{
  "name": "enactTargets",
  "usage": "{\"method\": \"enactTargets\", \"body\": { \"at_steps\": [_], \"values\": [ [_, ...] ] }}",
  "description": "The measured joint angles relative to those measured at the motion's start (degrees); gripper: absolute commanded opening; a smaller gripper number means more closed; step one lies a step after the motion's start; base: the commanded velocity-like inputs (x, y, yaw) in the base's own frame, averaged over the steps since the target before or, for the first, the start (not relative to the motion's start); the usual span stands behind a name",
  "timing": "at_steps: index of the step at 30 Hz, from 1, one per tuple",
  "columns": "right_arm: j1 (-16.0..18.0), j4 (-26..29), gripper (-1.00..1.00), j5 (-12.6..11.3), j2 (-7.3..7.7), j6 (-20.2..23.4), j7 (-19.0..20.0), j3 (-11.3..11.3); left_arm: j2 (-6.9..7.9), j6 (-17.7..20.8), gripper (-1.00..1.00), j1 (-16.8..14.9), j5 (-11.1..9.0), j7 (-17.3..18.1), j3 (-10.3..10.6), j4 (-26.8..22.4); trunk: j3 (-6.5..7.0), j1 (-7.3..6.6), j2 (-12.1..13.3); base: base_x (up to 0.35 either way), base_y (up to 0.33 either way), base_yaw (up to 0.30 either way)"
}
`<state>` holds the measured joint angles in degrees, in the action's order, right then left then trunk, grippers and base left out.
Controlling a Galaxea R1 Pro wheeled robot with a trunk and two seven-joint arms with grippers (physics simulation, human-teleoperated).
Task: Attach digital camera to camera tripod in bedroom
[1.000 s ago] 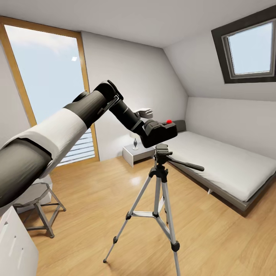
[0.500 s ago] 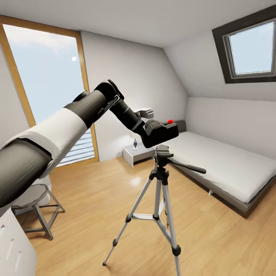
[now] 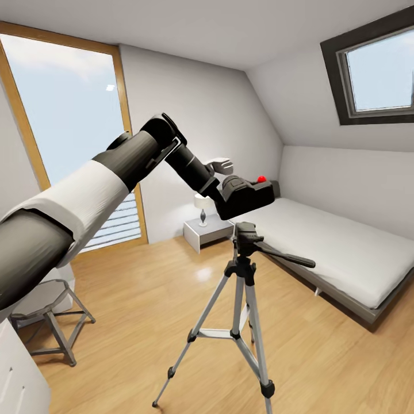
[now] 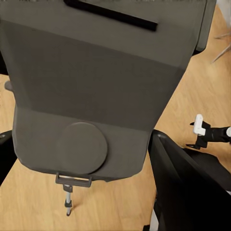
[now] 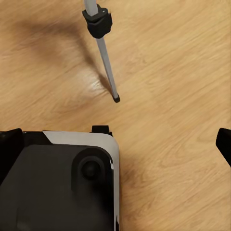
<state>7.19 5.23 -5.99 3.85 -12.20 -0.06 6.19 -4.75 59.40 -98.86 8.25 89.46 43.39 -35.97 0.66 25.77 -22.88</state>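
My left gripper [image 3: 238,198] is shut on the digital camera [image 3: 248,195], a black box with a red button [image 3: 261,179], tilted slightly and held just above the camera tripod's black head [image 3: 246,231]. A small gap shows between them. The tripod [image 3: 240,299] stands on the wood floor on silver legs, its black handle [image 3: 287,256] pointing right. In the left wrist view the camera's body [image 4: 91,86] sits between dark fingers [image 4: 185,192], with the tripod head [image 4: 73,179] beneath it. My right gripper [image 5: 115,144] hangs open over the floor near a tripod leg [image 5: 107,62].
A grey bed [image 3: 339,247] lies along the right wall. A white nightstand [image 3: 207,230] with a lamp [image 3: 202,202] is behind the tripod. A metal stool [image 3: 46,310] and white furniture [image 3: 17,374] are at the lower left, below the tall window [image 3: 63,115]. My base [image 5: 57,183] shows below the right wrist.
The head view has shifted a little. The left arm has carried the camera slightly up and right, and a small gap has opened between it and the tripod head.
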Motion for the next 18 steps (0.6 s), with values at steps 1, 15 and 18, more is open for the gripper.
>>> {"method": "enactTargets", "body": {
  "at_steps": [1, 15, 18],
  "values": [
    [0.0, 0.0, 1.0, 0.0, 0.0, 0.0, 0.01, 0.0, -0.06, 0.0, -1.0, 0.0, 0.0, 0.0, -0.01, -0.02, 0.0, 0.0, 0.0, 0.002, 0.0, 0.0],
    [0.0, 0.0, 1.0, 0.0, 0.0, 0.0, -0.01, 0.0, -0.04, 0.0, -1.0, 0.48, -0.09, 0.0, -0.05, -3.16, 0.0, 0.0, 0.0, 0.0, 0.0, 0.0],
    [0.0, 0.0, 1.0, 0.0, 0.0, 0.0, -0.01, 0.0, -0.17, 0.0, -1.0, 0.51, -0.08, 0.0, -0.09, -3.39, 0.0, 0.0, 0.0, 0.0, 0.0, 0.0]
  ]
}}
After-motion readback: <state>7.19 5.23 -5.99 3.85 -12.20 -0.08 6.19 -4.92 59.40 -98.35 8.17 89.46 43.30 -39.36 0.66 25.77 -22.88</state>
